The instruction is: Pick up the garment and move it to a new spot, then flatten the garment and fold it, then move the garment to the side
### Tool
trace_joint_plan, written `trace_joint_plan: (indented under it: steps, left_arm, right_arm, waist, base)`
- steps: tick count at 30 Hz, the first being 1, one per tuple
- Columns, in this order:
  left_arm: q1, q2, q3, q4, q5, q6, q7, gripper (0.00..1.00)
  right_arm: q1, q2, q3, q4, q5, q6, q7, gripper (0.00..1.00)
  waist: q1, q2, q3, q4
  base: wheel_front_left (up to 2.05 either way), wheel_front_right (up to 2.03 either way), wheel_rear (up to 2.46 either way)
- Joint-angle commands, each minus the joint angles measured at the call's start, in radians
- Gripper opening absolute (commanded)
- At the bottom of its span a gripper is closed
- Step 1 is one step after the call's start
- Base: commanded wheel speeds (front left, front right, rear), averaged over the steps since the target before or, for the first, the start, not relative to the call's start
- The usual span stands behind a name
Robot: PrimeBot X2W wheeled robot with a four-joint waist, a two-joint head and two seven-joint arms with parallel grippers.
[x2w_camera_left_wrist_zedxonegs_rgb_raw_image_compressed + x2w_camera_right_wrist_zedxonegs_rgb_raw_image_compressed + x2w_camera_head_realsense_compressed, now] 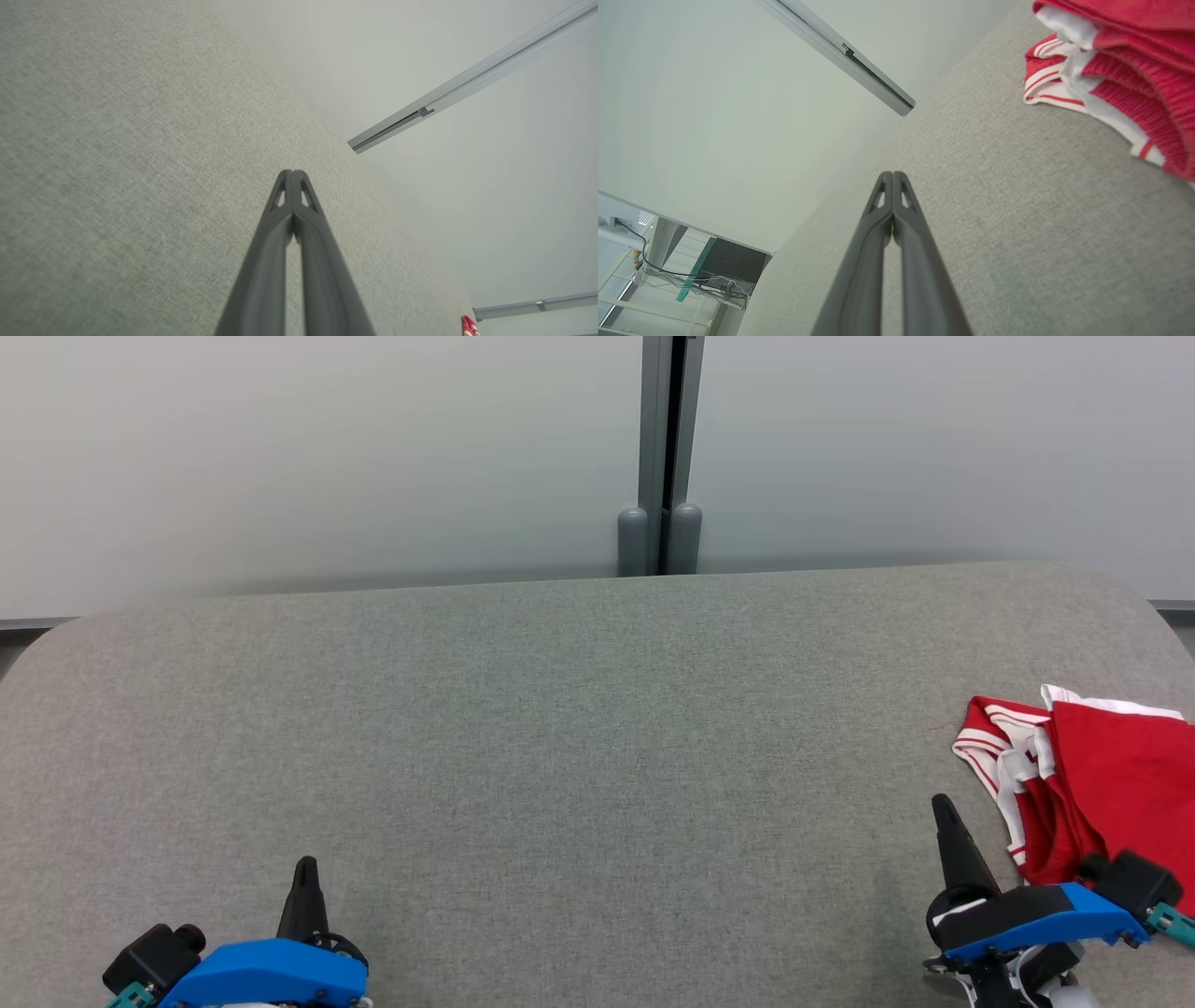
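A: Where's the garment (1111,775)?
B: Folded at the grey table's (560,737) right edge, just beside the right gripper (941,805).
A: Grips?
B: It and the left gripper (305,868) are closed, empty. A grey post (661,457) stands behind.

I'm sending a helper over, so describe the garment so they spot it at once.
Start at the grey fabric-covered table. Near its right edge, beside the right gripper, lies the folded garment. It is bright red with white striped trim, against plain grey all around.

Garment (1120,775), perhaps half, beyond head view's right edge
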Motion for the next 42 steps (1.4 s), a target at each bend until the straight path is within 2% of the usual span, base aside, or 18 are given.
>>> trace_joint_plan:
  steps: [1, 18, 42]
  left_arm:
    - [-0.033, 0.000, 0.015, -0.019, -0.037, -0.012, 0.009, 0.00]
    - [-0.049, 0.000, 0.051, -0.041, -0.225, -0.046, 0.060, 0.00]
    - [-0.067, 0.000, 0.096, -0.067, -0.437, -0.083, 0.118, 0.00]
  right_arm:
    - [0.005, -0.004, -0.009, -0.025, 0.040, 0.000, 0.010, 0.00]
    - [0.016, -0.004, -0.034, -0.069, 0.231, 0.000, 0.060, 0.00]
    - [0.033, -0.005, -0.062, -0.118, 0.447, 0.000, 0.119, 0.00]
  waist:
    - [0.0000, 0.0000, 0.000, 0.000]
    - [0.0000, 0.0000, -0.003, 0.003]
    - [0.0000, 0.0000, -0.006, 0.007]
  base:
    - [0.00, 0.00, 0.00]
    - [0.00, 0.00, 0.00]
    - [0.00, 0.00, 0.00]
